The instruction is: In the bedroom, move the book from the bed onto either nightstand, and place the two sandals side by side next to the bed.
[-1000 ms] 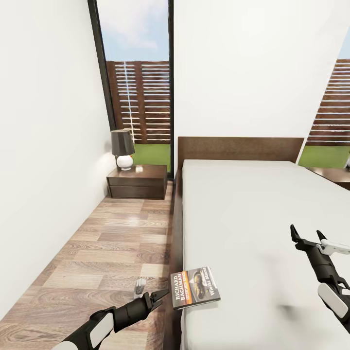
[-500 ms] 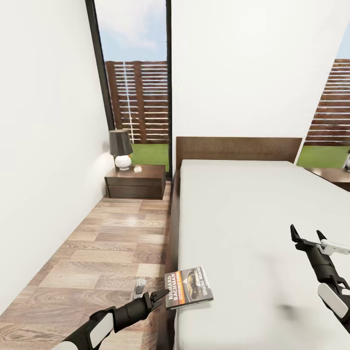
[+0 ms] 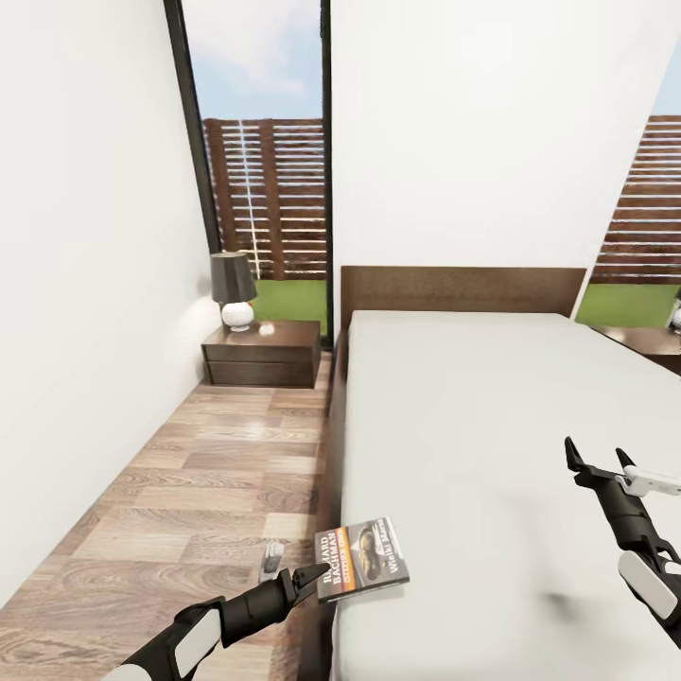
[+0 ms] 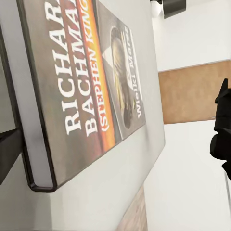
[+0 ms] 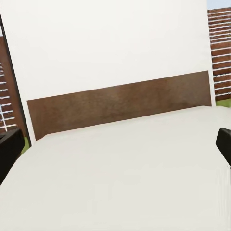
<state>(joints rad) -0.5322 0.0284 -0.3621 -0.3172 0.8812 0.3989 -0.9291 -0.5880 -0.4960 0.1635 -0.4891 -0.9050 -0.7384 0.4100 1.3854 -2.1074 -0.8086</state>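
So the left pincer (image 3: 307,575) has its two black fingers open wide at the spine edge of the thin paperback book with the orange stripe and white lettering (image 3: 363,558). The book lies beyond its tips, on the near corner of the big off-white bed with the dark wooden frame (image 3: 492,445).

Well ahead of that pincer, at the far end of the grey-brown wood-plank floor (image 3: 218,473), sits the low dark brown two-drawer nightstand (image 3: 262,353), with a dark-shaded lamp on a white round base (image 3: 234,289) on its left part. My guess is that's where the book goes.

To do the carry well: I'd first get a grip, then keep the book level and move smoothly so it doesn't pivot. Aim for the bare right side of the surface, away from the lamp.

Over on the right, the right pincer (image 3: 600,461) hovers above the mattress, fingers apart, holding nothing.
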